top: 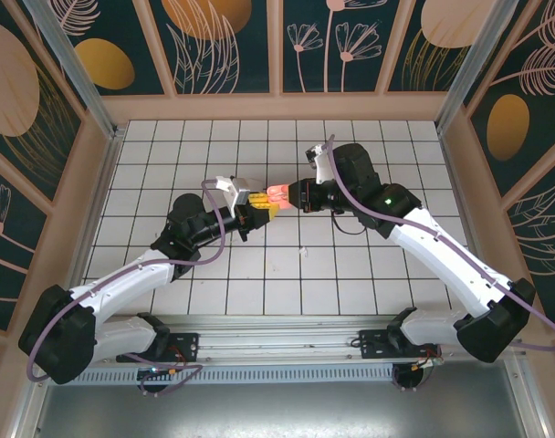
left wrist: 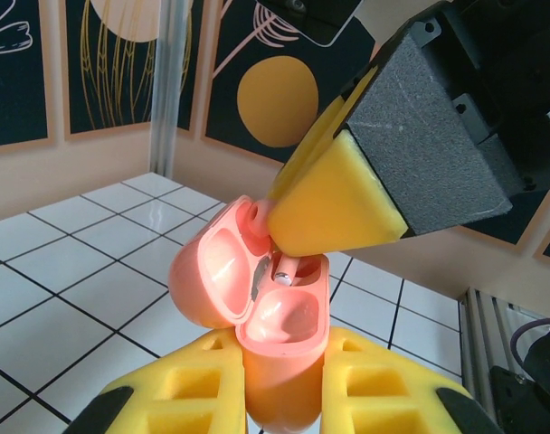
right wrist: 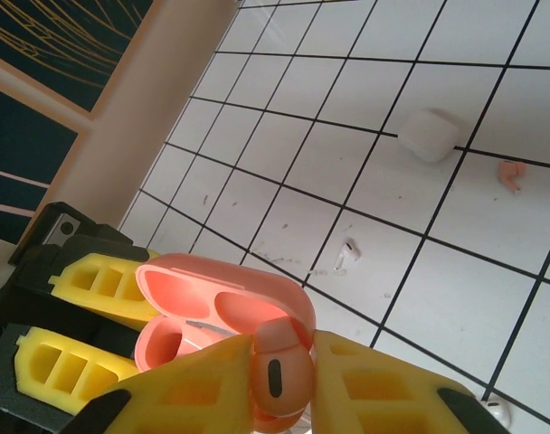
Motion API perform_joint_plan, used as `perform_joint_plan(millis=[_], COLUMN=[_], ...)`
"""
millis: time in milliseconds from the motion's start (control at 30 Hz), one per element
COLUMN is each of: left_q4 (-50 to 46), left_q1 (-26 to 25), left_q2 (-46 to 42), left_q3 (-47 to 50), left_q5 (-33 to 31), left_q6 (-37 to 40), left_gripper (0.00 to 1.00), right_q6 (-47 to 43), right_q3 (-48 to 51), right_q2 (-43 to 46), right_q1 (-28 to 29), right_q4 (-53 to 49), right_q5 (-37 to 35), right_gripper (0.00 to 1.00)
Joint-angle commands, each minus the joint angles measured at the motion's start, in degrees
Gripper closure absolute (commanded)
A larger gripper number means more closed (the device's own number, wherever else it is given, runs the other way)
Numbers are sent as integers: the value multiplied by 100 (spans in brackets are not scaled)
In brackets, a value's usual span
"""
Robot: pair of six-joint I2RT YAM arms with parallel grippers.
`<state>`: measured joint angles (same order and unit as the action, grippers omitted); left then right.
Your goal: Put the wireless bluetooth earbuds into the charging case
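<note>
Two grippers meet mid-table

Both arms reach inward, elbows bent. The left gripper (left wrist: 279, 362) clamps the open pink charging case (left wrist: 289, 316). The right gripper (right wrist: 282, 357) pinches a pink earbud (right wrist: 275, 384), seemingly at its mouth. The right wrist view adds a white case (right wrist: 429, 136) and a loose white earbud (right wrist: 347, 254).

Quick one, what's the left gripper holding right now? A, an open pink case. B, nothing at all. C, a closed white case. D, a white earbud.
A: the left gripper is clamped on the pink charging case, whose lid stands open.
</note>
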<state>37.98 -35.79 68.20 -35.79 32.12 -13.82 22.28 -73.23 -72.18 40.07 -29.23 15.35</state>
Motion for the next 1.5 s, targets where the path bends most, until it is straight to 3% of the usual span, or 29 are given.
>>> perform_joint_plan(millis=[0, 300, 533, 733, 1467], left_q4=[333, -96, -630, -910, -835], left_q1=[-26, -32, -29, -26, -33], left_q2=[21, 17, 33, -9, 27], left_q3=[2, -57, -183, -235, -224], left_q5=[107, 53, -6, -64, 430], left_q6=[-35, 302, 693, 885, 852], left_gripper=[100, 100, 100, 100, 100], right_q6=[-201, -865, -1552, -1890, -3185], right_q3=[-145, -571, -1016, -1226, -1992], right_q2=[-24, -67, -358, -550, -1289], right_q1=[-35, 75, 550, 664, 1241], right_q4=[114, -487, -1127, -1433, -2683], right_q5=[134, -221, -1103, -1341, -2696], right_gripper=[83, 94, 95, 96, 97])
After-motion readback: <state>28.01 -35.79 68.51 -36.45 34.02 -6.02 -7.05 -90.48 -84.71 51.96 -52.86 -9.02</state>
